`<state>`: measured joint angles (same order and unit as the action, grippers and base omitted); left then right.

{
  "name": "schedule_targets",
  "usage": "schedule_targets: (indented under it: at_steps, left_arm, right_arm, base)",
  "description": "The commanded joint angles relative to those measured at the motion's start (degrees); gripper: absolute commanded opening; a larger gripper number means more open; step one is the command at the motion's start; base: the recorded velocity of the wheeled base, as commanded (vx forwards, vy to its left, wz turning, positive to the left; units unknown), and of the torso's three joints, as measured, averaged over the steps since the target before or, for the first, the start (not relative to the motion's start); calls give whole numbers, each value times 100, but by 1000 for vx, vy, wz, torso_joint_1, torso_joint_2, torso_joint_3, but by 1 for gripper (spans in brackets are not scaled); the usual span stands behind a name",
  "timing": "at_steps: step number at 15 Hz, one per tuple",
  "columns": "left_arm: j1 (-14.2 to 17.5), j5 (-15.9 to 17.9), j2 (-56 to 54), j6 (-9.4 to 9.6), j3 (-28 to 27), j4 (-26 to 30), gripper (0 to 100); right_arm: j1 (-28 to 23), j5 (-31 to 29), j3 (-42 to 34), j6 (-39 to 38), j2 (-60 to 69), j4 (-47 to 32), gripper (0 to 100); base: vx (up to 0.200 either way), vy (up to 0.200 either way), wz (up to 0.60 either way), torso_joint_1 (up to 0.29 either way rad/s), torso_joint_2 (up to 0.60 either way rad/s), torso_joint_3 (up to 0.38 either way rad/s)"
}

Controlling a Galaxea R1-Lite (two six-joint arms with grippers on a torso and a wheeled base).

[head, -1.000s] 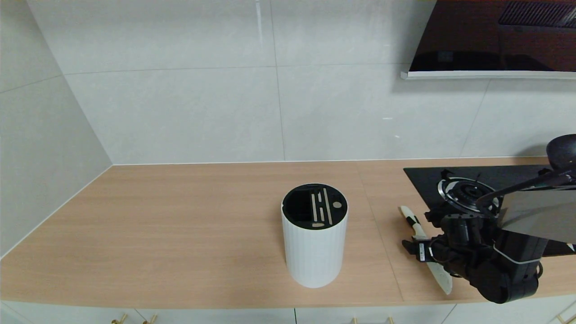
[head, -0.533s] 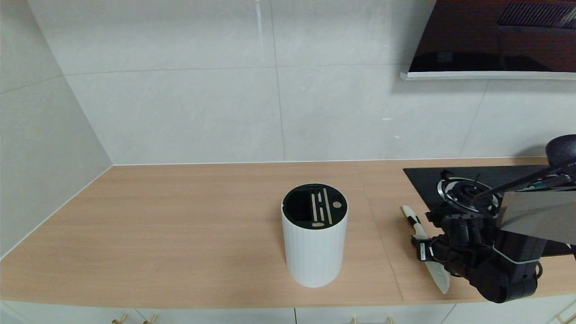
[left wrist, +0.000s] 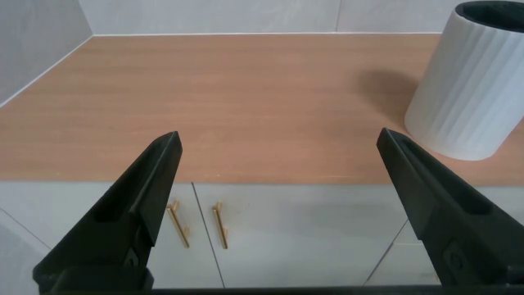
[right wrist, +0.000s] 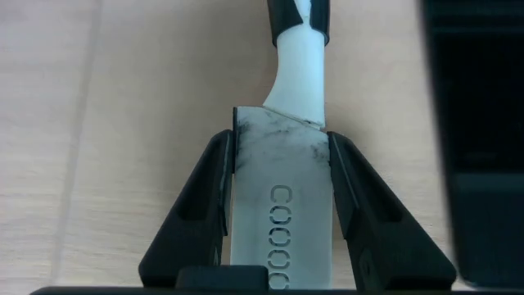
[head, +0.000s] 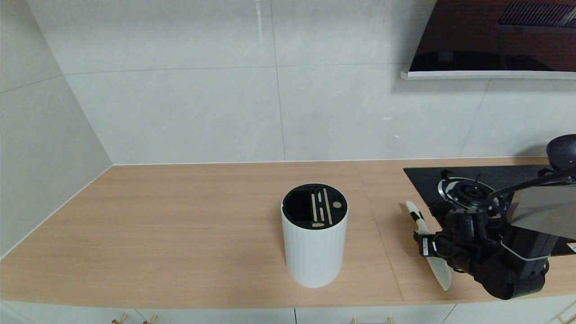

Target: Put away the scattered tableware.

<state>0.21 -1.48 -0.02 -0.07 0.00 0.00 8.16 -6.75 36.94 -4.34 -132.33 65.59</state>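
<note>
Knife (head: pixel 420 223), 1 only, at bench (head: pixel 180 225) right-front edge by hob (head: pixel 427 177), blade now clamped in right gripper (right wrist: pixel 282 164), which was spread 1 s ago, handle nudged hob-ward; 1 white holder (head: pixel 315 243) mid-bench; left gripper (left wrist: pixel 278 143) spread wide short of front edge.

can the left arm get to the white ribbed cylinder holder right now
Probably yes: the left gripper is open, and only bare wooden counter lies between it and the white ribbed cylinder holder.
</note>
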Motion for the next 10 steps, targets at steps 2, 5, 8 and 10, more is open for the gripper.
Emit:
schedule_targets:
  at_steps: [2, 5, 8, 10]
  left_arm:
    - [6, -2, 2, -1, 0, -9, 100]
    - [6, 51, 2, 148, -62, -35, 100]
    - [-12, 648, 547, 684, -1485, 413, 100]
    - [-12, 1106, 1725, 693, -2725, 598, 100]
  right_arm:
    - [2, -142, -64, -14, 1095, 42, 0]
    - [11, -230, 6, 3, 1957, -81, 0]
    - [266, -221, 1061, 12, 3020, -1487, 0]
    - [538, -204, 1755, 3, 3539, -2472, 0]
  base:
    - [0, 0, 0, 0, 0, 0]
    - [0, 0, 0, 0, 0, 0]
    - [0, 0, 0, 0, 0, 0]
    - [0, 0, 0, 0, 0, 0]
